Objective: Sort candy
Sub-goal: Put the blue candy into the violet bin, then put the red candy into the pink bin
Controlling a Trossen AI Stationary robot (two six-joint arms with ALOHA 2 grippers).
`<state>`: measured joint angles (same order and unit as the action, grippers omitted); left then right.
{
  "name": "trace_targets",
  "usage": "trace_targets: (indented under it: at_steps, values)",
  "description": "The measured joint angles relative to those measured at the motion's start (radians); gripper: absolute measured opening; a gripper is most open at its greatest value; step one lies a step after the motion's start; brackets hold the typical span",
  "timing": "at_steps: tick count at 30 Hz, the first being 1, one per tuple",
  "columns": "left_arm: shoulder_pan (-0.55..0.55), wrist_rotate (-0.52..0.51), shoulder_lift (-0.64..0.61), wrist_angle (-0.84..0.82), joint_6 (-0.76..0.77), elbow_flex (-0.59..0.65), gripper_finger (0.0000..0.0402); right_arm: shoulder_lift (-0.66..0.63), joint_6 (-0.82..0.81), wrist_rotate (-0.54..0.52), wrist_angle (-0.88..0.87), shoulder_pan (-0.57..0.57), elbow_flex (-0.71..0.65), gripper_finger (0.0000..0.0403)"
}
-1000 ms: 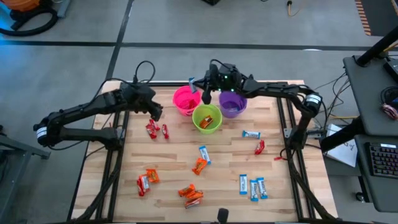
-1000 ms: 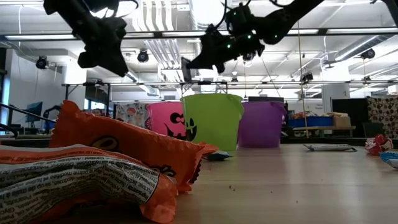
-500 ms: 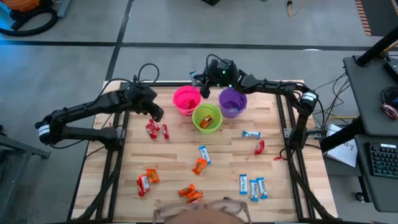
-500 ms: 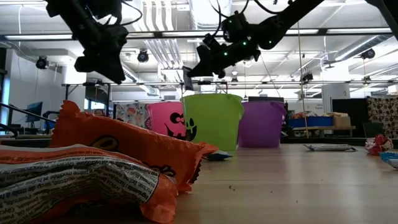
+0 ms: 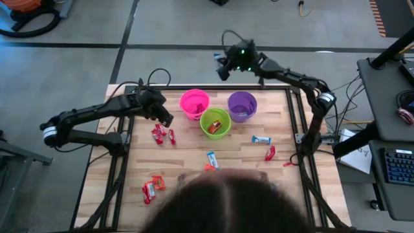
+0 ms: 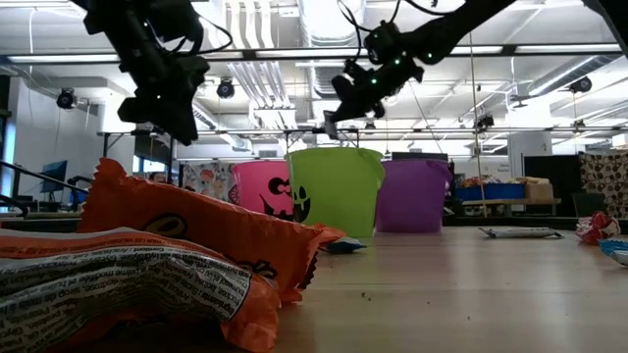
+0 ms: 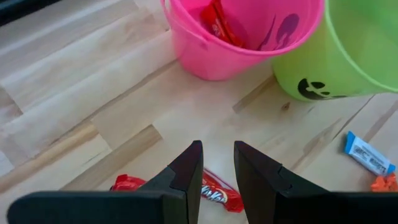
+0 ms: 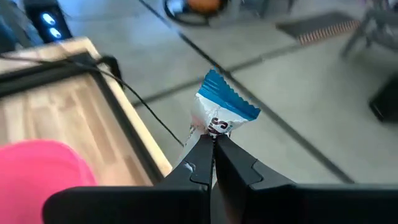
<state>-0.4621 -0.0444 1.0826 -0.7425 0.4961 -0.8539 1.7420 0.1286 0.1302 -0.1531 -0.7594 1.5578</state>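
Note:
Three cups stand near the table's far edge: pink [image 5: 194, 103], green [image 5: 215, 122], purple [image 5: 242, 105]. The pink cup [image 7: 249, 31] holds red candy. Wrapped candies lie on the wood: a group of three red ones [image 5: 158, 134], blue-and-white ones [image 5: 261, 140] [image 5: 212, 160], a red one [image 5: 270, 153], orange ones [image 5: 155, 184]. My left gripper [image 5: 165, 119] [image 7: 217, 155] hovers part open above the three red candies, left of the pink cup, with a red candy [image 7: 214, 191] below its fingers. My right gripper [image 5: 220, 66] [image 8: 213, 142] is high, beyond the table's far edge, shut on a blue-and-white candy [image 8: 221, 115]. My right gripper pinches the blue-and-white candy by one end [image 8: 211, 132] between its two fingertips. The rest of the wrapper sticks out past the fingers, its crimped blue end [image 8: 227, 99] free. The candy is lifted clear, out over the floor beyond the table's far edge.
A person's head [image 5: 226, 207] covers the near middle of the table in the high view and hides the candies there. Orange candies [image 6: 196, 235] lie close to the low camera. Cables run along the table's far edge [image 8: 124, 93].
My right gripper, still shut on the blue-and-white candy, has swung from above the cups toward the far edge and out past it. A person's head has come into the high view from the near edge, covering the near candies.

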Motion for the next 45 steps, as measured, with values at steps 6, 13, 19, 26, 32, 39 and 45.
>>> trace_targets:
  at_steps: [6, 13, 19, 26, 32, 39, 45]
  values:
    - [0.0, 0.0, 0.041, 0.002, 0.007, 0.0, 0.0075, 0.0, 0.004, 0.256, -0.416, -0.081, 0.158, 0.0009]
    - [0.0, 0.001, 0.063, 0.003, -0.07, 0.0, 0.0075, 0.002, 0.074, 0.264, -0.829, -0.109, 0.271, 0.0009]
    - [0.0, 0.002, 0.065, 0.001, -0.065, 0.0, 0.0075, 0.002, 0.094, 0.288, -1.059, -0.094, 0.264, 0.0009]
    - [0.002, 0.039, 0.073, -0.048, 0.082, 0.0, 0.0075, 0.003, 0.08, 0.289, -1.114, -0.07, 0.204, 0.0009]
    - [0.018, 0.095, 0.104, -0.102, 0.282, 0.0, 0.0078, 0.003, 0.069, 0.286, -1.113, -0.07, 0.199, 0.0012]
    - [0.061, 0.122, 0.125, -0.104, 0.364, 0.0, 0.0131, 0.003, 0.072, 0.231, -1.114, -0.069, 0.199, 0.0063]
    - [0.125, 0.106, 0.145, -0.104, 0.434, 0.0, 0.019, 0.002, 0.05, 0.181, -1.113, -0.07, 0.198, 0.0122]
